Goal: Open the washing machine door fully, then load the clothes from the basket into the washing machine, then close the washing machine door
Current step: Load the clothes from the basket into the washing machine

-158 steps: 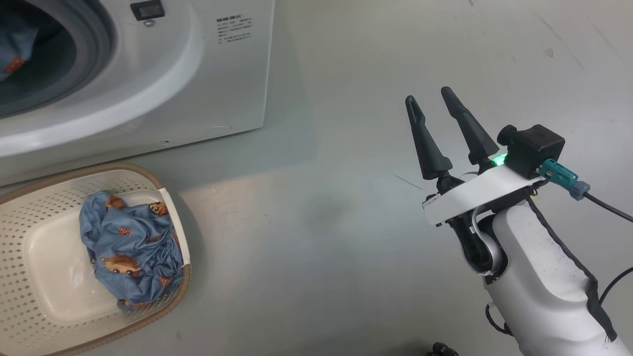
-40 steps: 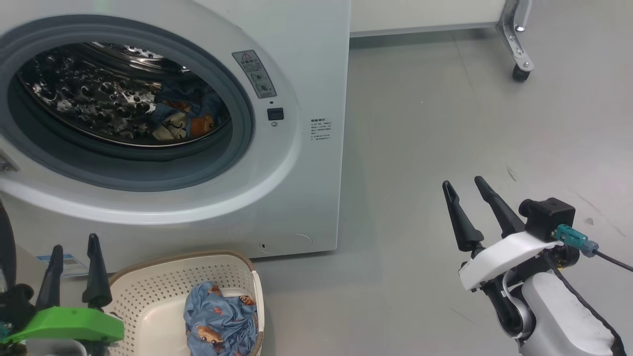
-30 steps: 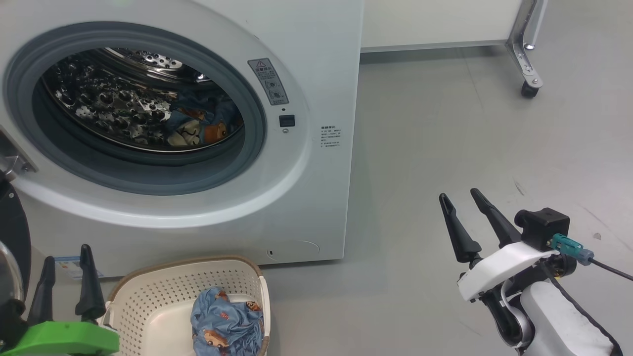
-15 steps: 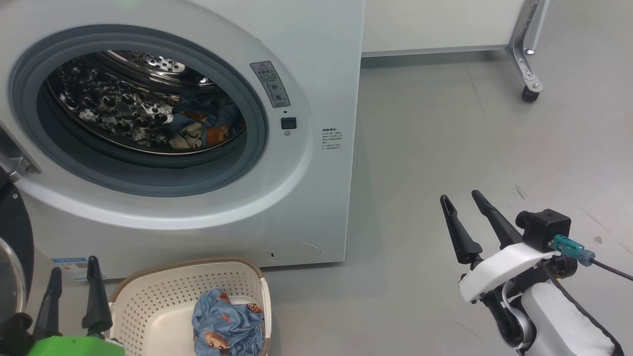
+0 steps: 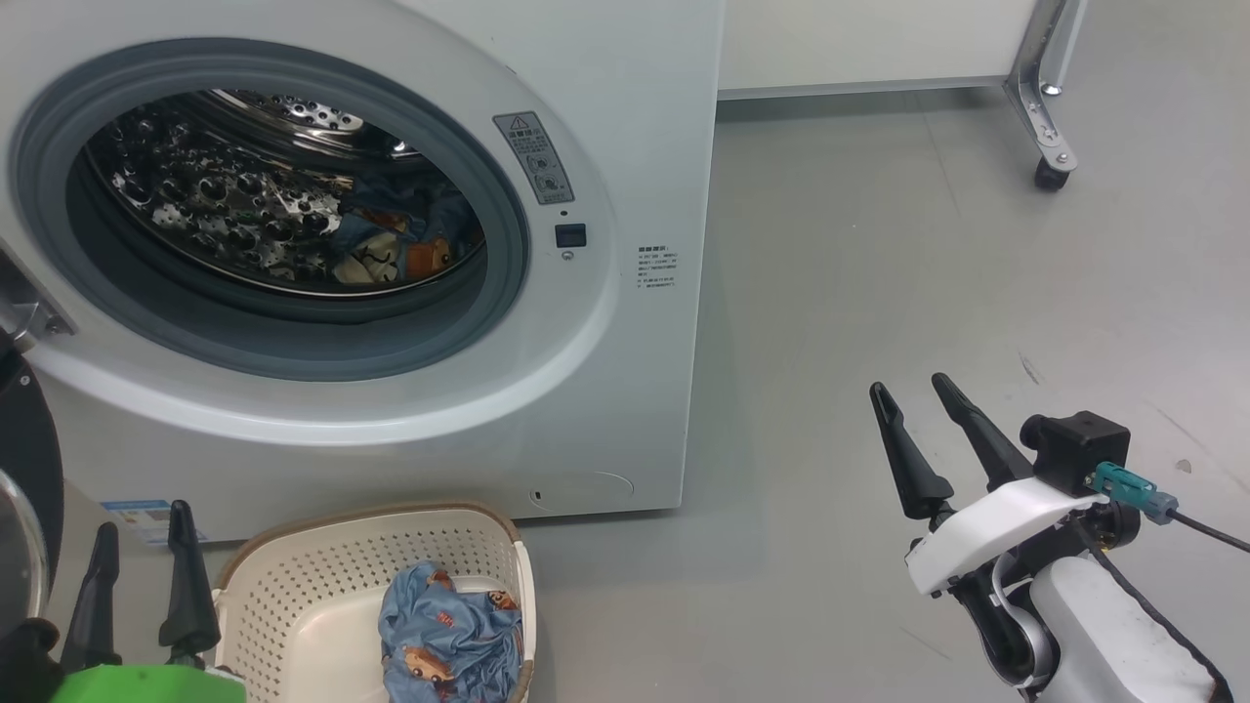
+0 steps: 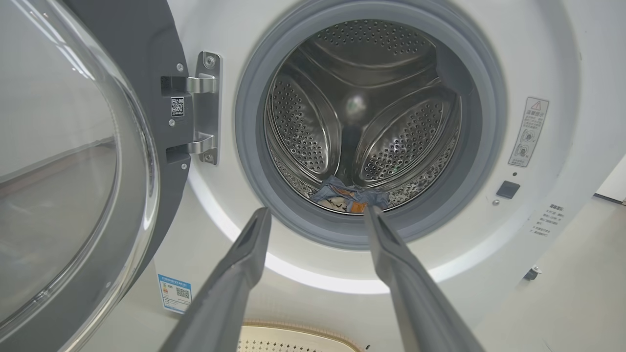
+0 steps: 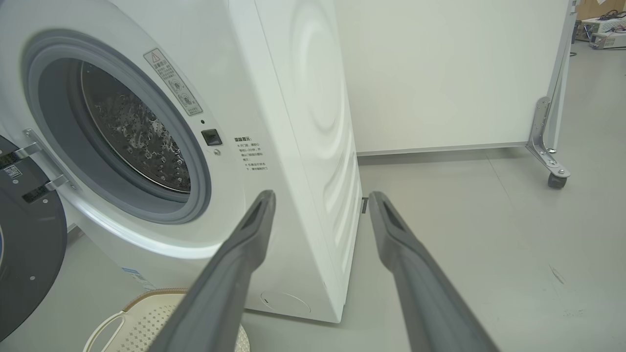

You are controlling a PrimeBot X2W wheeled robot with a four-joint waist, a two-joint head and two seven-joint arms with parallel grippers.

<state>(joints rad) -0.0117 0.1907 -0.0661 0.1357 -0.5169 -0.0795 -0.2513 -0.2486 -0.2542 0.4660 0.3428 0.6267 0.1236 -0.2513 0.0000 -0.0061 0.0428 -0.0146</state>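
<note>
Low before the washing machine point(image 5: 625, 146), the left gripper point(image 5: 144, 517) was pictured with its two dark fingers spread wide and nothing held between them. It was aimed at the mouth of the steel drum point(image 6: 362, 107) and touched neither the machine nor the laundry. The right gripper point(image 5: 908, 383) was likewise seen fully spread and empty. It was held above the bare grey floor point(image 5: 879, 244), well apart to the right of the machine.

Just to the right of the left gripper, the basket point(image 5: 293, 586) was set on the floor against the machine's front, below the opening. A crumpled bundle of the clothes point(image 5: 449, 630), blue with brown-orange figures, was heaped at the basket's right end. A second blue garment point(image 5: 400, 239) was seen lying at the bottom of the drum, inside the grey gasket point(image 5: 293, 347). The washing machine door point(image 6: 73, 161) was swung wide open to the left on its metal hinge point(image 6: 205, 107). A blue label sticker point(image 5: 137, 517) was visible low on the front, close by the left gripper. Behind and to the right, a white panel point(image 7: 440, 73) was carried on a castered metal leg point(image 5: 1047, 176).
</note>
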